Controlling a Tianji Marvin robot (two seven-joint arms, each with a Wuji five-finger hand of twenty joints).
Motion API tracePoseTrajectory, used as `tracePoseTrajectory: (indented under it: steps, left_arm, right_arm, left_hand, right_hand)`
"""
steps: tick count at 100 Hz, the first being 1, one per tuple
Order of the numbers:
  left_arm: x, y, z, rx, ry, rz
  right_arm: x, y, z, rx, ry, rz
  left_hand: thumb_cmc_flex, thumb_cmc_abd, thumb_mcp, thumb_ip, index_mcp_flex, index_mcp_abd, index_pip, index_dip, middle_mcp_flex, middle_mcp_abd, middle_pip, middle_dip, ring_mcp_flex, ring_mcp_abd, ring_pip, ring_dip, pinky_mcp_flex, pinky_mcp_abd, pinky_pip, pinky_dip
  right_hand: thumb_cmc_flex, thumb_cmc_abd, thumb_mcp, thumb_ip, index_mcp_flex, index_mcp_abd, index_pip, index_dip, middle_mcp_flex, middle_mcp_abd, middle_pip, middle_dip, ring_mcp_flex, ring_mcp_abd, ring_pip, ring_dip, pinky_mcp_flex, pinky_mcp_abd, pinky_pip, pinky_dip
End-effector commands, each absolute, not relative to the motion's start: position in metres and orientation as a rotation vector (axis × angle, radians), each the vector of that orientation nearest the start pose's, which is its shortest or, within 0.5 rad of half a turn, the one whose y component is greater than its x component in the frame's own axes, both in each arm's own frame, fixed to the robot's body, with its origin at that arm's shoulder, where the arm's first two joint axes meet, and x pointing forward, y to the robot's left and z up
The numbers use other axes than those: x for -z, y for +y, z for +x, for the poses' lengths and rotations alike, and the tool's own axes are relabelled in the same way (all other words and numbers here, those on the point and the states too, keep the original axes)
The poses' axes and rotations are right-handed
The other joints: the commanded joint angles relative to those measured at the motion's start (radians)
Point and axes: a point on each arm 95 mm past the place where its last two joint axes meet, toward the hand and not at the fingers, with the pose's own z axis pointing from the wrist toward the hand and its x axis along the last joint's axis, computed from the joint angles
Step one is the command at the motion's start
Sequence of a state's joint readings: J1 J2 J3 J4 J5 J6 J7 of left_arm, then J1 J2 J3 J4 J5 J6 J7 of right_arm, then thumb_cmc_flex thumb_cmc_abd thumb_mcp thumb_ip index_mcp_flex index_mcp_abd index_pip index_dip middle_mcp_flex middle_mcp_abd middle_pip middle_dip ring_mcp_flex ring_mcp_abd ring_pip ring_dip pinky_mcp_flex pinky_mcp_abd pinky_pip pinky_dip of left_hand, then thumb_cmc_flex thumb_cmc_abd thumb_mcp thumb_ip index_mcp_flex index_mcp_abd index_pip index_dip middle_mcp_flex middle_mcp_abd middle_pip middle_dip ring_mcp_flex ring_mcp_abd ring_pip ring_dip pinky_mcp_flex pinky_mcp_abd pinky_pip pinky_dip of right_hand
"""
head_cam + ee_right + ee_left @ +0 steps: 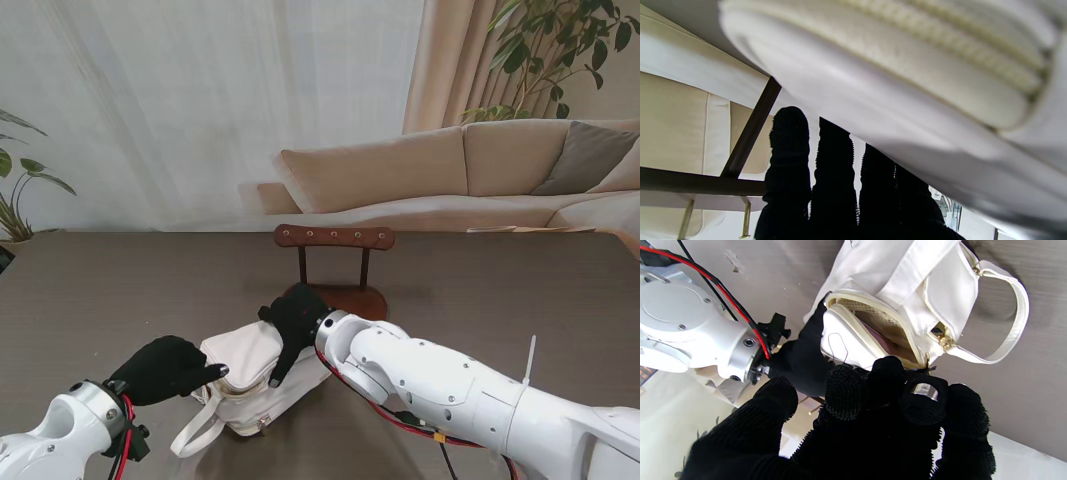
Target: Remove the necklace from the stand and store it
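The thin dark necklace chain [829, 343] lies as a slack loop on the front lip of the white fabric handbag [255, 385]. It runs up to the bunched fingertips of the black-gloved left hand [165, 368], which seem to pinch it. From that hand the open bag mouth lies at about three o'clock, just beside the fingers. The bag's long axis runs roughly eight to two o'clock, its strap loop nearest the robot. At the bag's far rim the black-gloved right hand [295, 325] lays its fingers [788, 160] flat together against the wall; whether it clamps is unclear. Farther, at twelve o'clock, the brown wooden stand [335, 238] looks bare. The grey table [90, 290] gives open room around.
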State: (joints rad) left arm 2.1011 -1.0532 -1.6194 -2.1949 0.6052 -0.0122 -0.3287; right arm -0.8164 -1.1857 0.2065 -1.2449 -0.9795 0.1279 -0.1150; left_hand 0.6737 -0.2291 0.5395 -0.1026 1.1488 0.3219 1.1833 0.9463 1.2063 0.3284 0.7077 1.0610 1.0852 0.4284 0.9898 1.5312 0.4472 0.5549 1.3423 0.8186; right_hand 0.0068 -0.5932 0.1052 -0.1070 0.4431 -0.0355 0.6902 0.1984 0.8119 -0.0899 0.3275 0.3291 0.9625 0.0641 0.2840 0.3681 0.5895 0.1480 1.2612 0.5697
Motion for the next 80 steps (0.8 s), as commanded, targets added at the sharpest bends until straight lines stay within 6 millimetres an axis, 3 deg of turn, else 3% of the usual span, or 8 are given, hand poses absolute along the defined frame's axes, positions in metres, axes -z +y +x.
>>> tracePoseTrajectory:
  steps: [1,11,14,17,39,48,69,80]
  left_arm:
    - [0.24,0.02,0.273,1.675,1.545,-1.603]
    - [0.241,0.018,0.272,1.659,1.567,-1.605]
    - [0.242,0.019,0.272,1.652,1.568,-1.608]
    - [0.243,0.019,0.272,1.645,1.567,-1.614]
    - [0.258,0.025,0.274,1.61,1.535,-1.675]
    - [0.262,0.027,0.274,1.592,1.528,-1.686]
    - [0.27,0.035,0.273,1.557,1.495,-1.702]
    - [0.273,0.038,0.272,1.543,1.483,-1.708]
  right_arm:
    - [0.384,0.142,0.451,-1.183,2.073,0.55]
    - [0.383,0.142,0.448,-1.201,2.069,0.552]
    - [0.383,0.142,0.447,-1.209,2.067,0.544]
    - [0.382,0.141,0.445,-1.218,2.066,0.535]
    - [0.372,0.137,0.43,-1.319,2.059,0.49]
    - [0.366,0.136,0.422,-1.373,2.067,0.472]
    - [0.344,0.138,0.411,-1.508,2.079,0.485]
    - [0.331,0.142,0.407,-1.573,2.073,0.495]
  left_hand:
    - [-0.014,0.003,-0.013,0.01,0.03,-0.009,0.09,0.009,0.045,-0.02,0.035,0.012,0.027,0.014,0.031,0.013,0.012,-0.035,0.081,-0.002]
    - [-0.014,0.004,-0.017,0.011,0.028,-0.011,0.09,0.009,0.043,-0.022,0.034,0.012,0.023,0.009,0.029,0.013,0.01,-0.042,0.08,-0.003]
    - [-0.012,0.005,-0.017,0.011,0.026,-0.011,0.089,0.009,0.043,-0.022,0.034,0.012,0.022,0.009,0.029,0.013,0.009,-0.043,0.08,-0.004]
    - [-0.012,0.005,-0.018,0.011,0.026,-0.011,0.088,0.008,0.041,-0.022,0.033,0.011,0.021,0.008,0.029,0.013,0.007,-0.044,0.079,-0.004]
    - [-0.007,0.002,-0.018,0.012,0.023,-0.002,0.08,0.004,0.034,-0.013,0.028,0.01,0.012,0.018,0.022,0.015,-0.008,-0.042,0.071,-0.006]
    - [-0.006,0.003,-0.018,0.013,0.023,0.0,0.079,0.003,0.029,-0.013,0.024,0.009,0.003,0.017,0.015,0.015,-0.018,-0.047,0.065,-0.008]
    - [-0.002,0.001,-0.017,0.013,0.018,0.005,0.068,-0.002,0.02,-0.008,0.013,0.005,-0.006,0.03,-0.018,0.008,-0.038,-0.051,0.052,-0.01]
    - [-0.002,0.001,-0.017,0.013,0.019,0.005,0.067,-0.003,0.019,-0.007,0.011,0.005,-0.007,0.035,-0.027,0.006,-0.04,-0.051,0.05,-0.01]
  right_hand:
    - [0.656,0.546,0.168,0.097,0.18,-0.038,0.219,0.032,0.224,0.057,0.157,0.087,0.206,0.037,0.208,0.071,0.013,0.034,0.052,0.036]
    - [0.591,0.541,0.172,0.111,0.153,-0.012,0.147,0.081,0.188,0.072,0.154,0.088,0.178,0.041,0.185,0.067,-0.019,0.039,0.018,0.04]
    - [0.526,0.493,0.237,0.128,0.13,-0.001,0.113,0.134,0.166,0.079,0.153,0.086,0.165,0.043,0.174,0.064,-0.031,0.043,0.003,0.039]
    - [0.438,0.428,0.328,0.113,0.098,0.005,0.084,0.151,0.134,0.09,0.151,0.084,0.139,0.053,0.153,0.057,-0.051,0.055,-0.029,0.029]
    - [0.153,0.153,0.61,0.079,-0.075,0.057,0.002,0.113,-0.12,0.139,0.157,0.054,-0.054,0.13,0.069,0.019,-0.184,0.128,-0.179,0.002]
    - [0.075,0.085,0.664,0.064,-0.121,0.073,-0.019,0.096,-0.194,0.143,0.154,0.038,-0.114,0.142,0.052,0.008,-0.219,0.139,-0.224,-0.006]
    - [-0.091,0.147,0.65,0.023,-0.202,0.097,-0.068,0.063,-0.324,0.153,0.121,0.001,-0.235,0.146,-0.003,-0.025,-0.315,0.151,-0.348,-0.024]
    - [-0.123,0.162,0.643,0.009,-0.214,0.099,-0.075,0.06,-0.347,0.157,0.117,-0.004,-0.262,0.146,-0.013,-0.031,-0.34,0.154,-0.384,-0.03]
